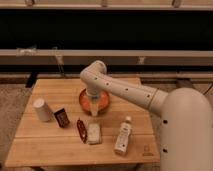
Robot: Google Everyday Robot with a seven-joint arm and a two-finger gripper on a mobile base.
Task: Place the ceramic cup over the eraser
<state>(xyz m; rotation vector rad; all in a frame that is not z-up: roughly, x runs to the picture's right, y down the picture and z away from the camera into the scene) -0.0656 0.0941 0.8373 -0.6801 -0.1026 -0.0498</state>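
while over orange bowl (84,101), end effector (94,111) above wooden table (50,145)

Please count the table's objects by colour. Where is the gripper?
White: 3, ceramic cup, bottle, pale block
Black: 1, eraser
Orange: 1, bowl
Dark red: 1, slim object
Total: 6
Gripper hangs above the bowl.

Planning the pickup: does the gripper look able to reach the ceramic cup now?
Probably yes: the gripper hangs open over the orange bowl, and the ceramic cup stands apart from the eraser with nothing above it.
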